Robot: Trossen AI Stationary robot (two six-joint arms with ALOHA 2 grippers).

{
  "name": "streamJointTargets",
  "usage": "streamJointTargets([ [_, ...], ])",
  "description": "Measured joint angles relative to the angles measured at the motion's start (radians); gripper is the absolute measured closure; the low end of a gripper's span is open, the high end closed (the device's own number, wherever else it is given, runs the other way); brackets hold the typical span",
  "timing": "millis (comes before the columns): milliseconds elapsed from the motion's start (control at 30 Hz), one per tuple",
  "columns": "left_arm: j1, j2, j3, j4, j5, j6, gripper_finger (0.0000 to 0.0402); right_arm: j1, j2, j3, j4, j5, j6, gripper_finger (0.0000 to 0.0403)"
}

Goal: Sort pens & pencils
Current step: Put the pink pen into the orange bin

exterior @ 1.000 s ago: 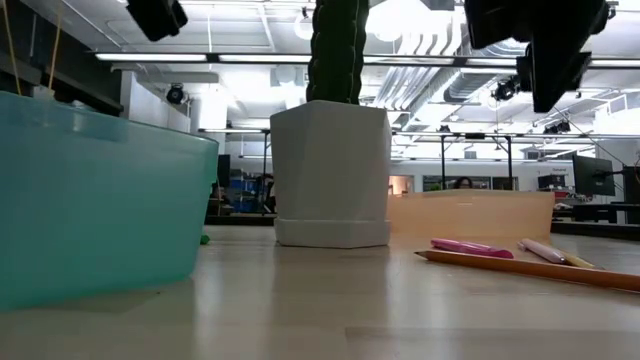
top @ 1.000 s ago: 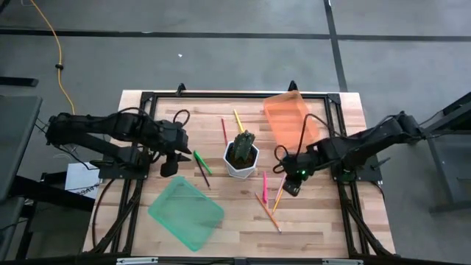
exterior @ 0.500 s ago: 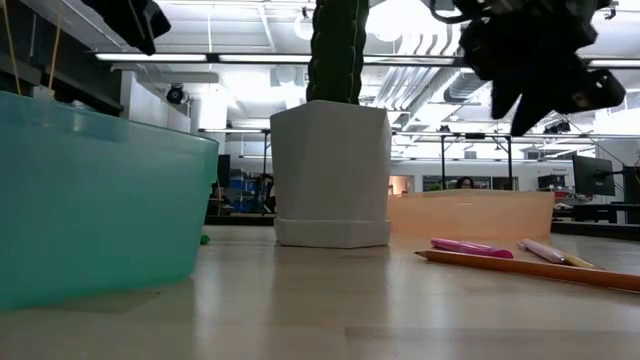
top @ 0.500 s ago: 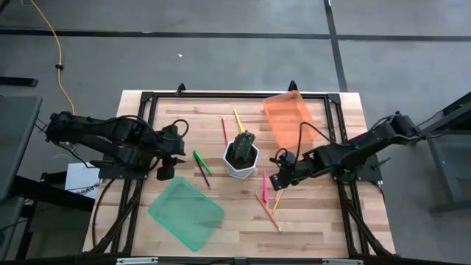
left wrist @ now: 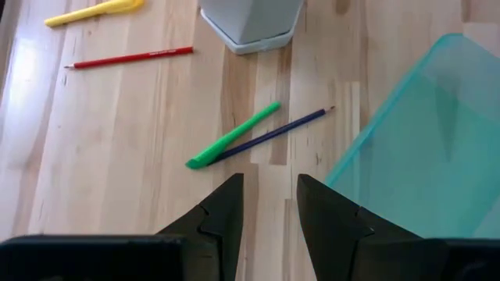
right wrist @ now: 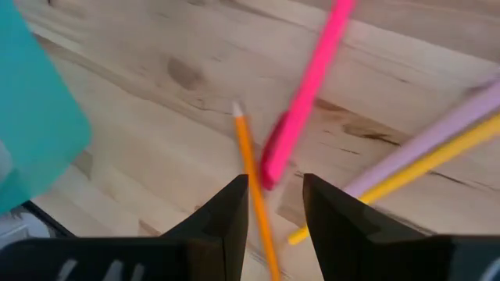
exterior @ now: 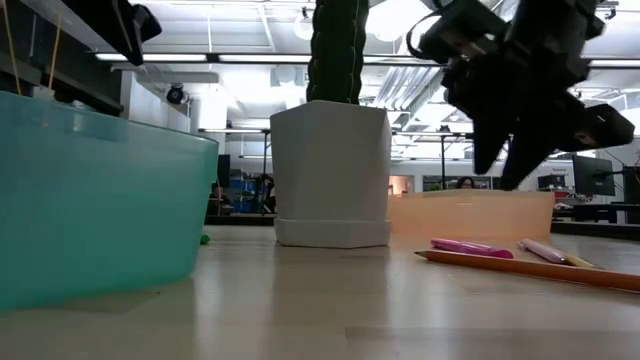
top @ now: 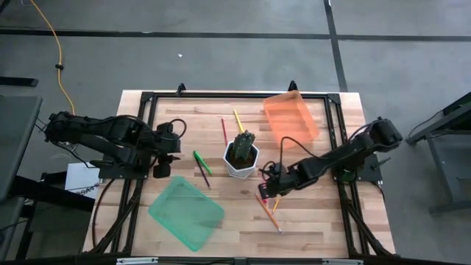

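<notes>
The right gripper (top: 269, 188) hung low at about four o'clock from the white pot (top: 241, 160), its fingers (right wrist: 226, 215) narrowly parted and empty above the pink pen (right wrist: 306, 100), the orange pencil (right wrist: 256, 195) and the yellow pencil (right wrist: 406, 178). The left gripper (top: 161, 169), at nine o'clock from the pot, stood narrowly parted and empty short of the green pen (left wrist: 233, 136) and dark pencil (left wrist: 273, 134), which touched. The red pencil (left wrist: 129, 58) and yellow pen (left wrist: 94, 10) lay at the pot's eleven to twelve o'clock, the orange tray (top: 291, 116) at two, the teal tray (top: 186, 213) at seven.
</notes>
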Motion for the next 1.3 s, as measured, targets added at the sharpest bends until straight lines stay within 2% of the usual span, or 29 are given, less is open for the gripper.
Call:
streamJointTargets([
  [100, 0.0, -0.003, 0.0, -0.008, 0.0, 0.011, 0.0293, -0.004, 0.065, 0.09, -0.067, 0.004, -0.043, 0.0289],
  [300, 0.0, -0.013, 0.0, -0.027, -0.003, 0.023, 0.0293, -0.017, 0.191, 0.272, -0.309, 0.008, -0.103, 0.0289],
  [633, 0.0, -0.026, 0.0, -0.048, -0.003, 0.035, 0.0293, -0.03, 0.334, 0.472, -0.493, 0.029, -0.112, 0.0289],
  [1300, 0.0, -0.054, 0.0, -0.075, -0.003, 0.052, 0.0293, -0.007, 0.368, 0.476, -0.479, 0.057, -0.014, 0.0289],
])
